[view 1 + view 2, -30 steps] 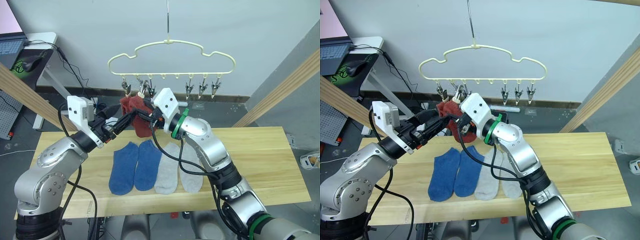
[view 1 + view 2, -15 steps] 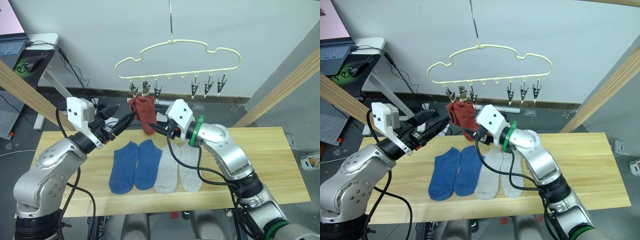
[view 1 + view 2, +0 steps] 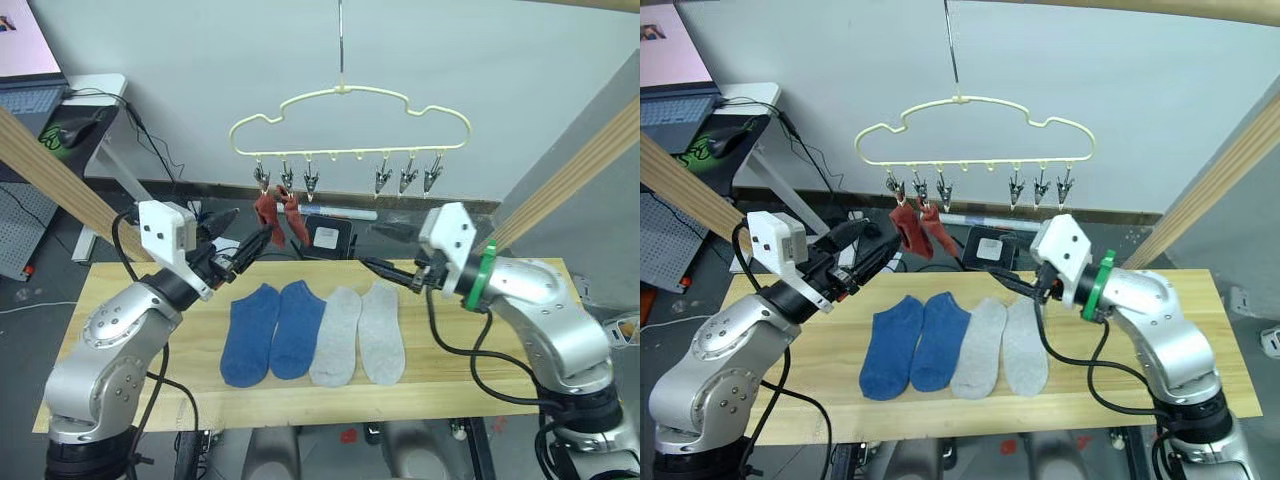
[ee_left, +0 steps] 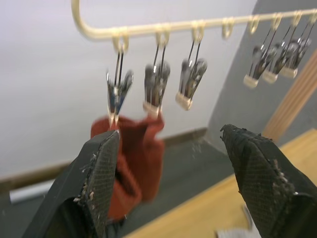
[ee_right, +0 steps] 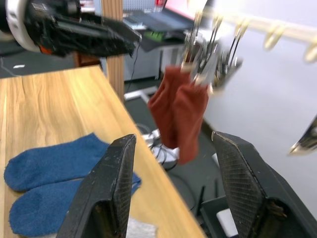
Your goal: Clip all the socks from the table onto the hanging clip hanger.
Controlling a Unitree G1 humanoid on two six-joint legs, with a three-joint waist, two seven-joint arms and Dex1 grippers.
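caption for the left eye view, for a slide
Two rust red socks clipped on the clip hanger; four socks left on the table.

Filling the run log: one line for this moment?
rust red socks: clipped on clip hanger | left end effector: open | right end effector: open

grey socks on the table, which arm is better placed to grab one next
Probably the right. The right gripper hangs open high above the far end of the grey socks, while the left gripper sits open up near the hung red socks, beyond the blue socks.
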